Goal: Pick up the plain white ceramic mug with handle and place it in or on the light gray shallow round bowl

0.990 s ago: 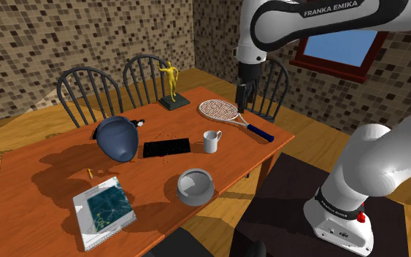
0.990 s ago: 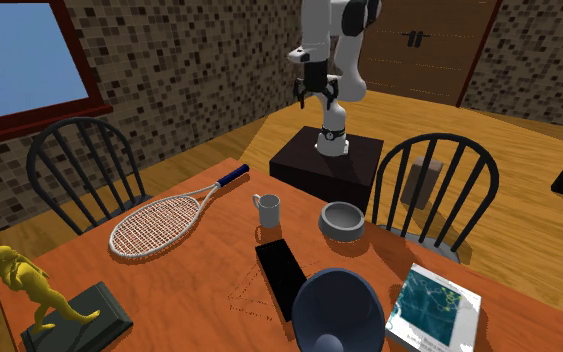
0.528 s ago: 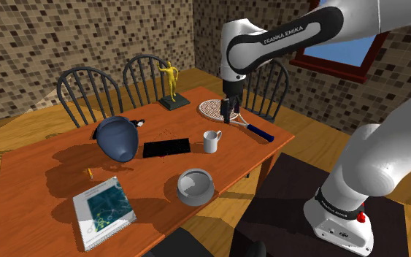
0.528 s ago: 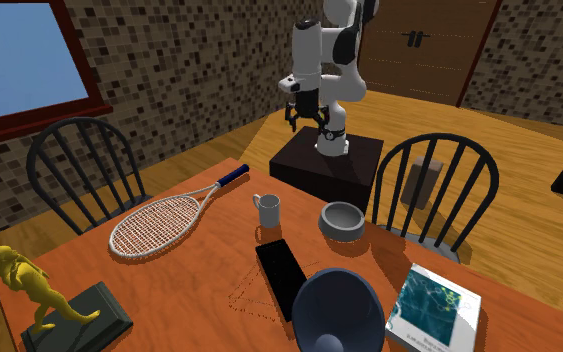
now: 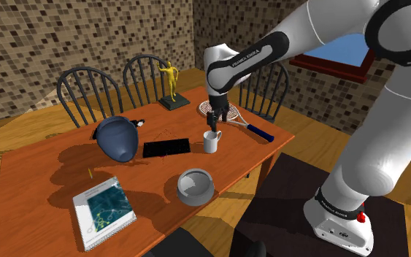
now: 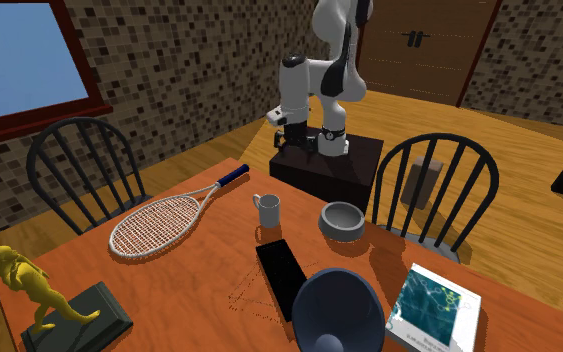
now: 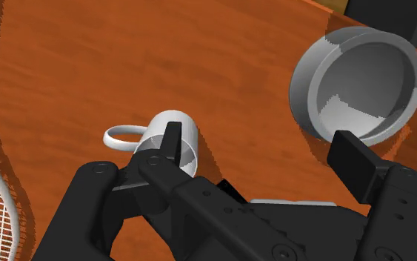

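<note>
Below my gripper (image 5: 215,118) lies the orange table (image 5: 43,168). The grey bowl (image 7: 358,81) sits beyond one finger, the white mug (image 7: 171,137) upright under the other. The fingers are spread wide. Descending off-centre, I'd likely clip the rim and topple it. That fingertip hides part of the rim, so I can't judge clearance.

Arm: your arm (image 5: 386,139) has glossy white rounded shells.
Joints: dark grey joints (image 5: 286,44) separate the white shells.
Marking: read the white lettering (image 5: 242,58) "FRANKA EMIKA" on a dark band.
Gripper: your gripper (image 5: 215,119) is all black, with flat fingers (image 7: 355,159) and round fastener recesses.
Base: find the red button (image 5: 362,217) there.
Stand: your stand (image 6: 309,172) is a dark box.
</note>
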Robot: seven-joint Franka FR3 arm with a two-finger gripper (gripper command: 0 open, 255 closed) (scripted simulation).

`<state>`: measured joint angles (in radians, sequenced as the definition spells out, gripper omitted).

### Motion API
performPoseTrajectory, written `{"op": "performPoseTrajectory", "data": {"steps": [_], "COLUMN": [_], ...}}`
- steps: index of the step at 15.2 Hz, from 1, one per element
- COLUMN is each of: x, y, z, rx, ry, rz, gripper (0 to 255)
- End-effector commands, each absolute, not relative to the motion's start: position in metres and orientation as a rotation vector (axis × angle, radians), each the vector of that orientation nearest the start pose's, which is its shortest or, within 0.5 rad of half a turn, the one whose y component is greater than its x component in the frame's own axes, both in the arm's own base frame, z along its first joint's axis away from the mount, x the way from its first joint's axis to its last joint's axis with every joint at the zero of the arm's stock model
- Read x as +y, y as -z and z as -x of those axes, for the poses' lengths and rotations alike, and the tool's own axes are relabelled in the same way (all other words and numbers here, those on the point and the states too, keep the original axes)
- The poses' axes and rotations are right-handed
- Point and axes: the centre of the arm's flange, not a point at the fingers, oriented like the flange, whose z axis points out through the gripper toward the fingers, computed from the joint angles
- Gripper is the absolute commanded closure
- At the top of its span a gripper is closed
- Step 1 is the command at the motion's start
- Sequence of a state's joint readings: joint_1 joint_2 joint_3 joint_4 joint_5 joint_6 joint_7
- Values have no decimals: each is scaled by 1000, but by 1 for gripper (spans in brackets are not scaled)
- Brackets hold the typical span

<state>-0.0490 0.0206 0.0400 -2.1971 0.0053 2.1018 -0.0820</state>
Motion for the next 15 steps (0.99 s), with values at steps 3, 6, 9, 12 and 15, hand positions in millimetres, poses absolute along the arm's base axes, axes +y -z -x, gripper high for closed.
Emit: {"op": "performPoseTrajectory", "data": {"steps": [3,6,9,12,15], "x": [-10,-15,-20,-25,-26], "y": [-320,-288,-256,-230,-214], "z": [-556,-581,-605,-625,-622], "rx": [-87,-70,-53,-39,-39], "ry": [-208,-229,-250,-267,-267], "rz": [3135,3143,3151,3157,3157], "gripper": [0,0,0,0,0]}}
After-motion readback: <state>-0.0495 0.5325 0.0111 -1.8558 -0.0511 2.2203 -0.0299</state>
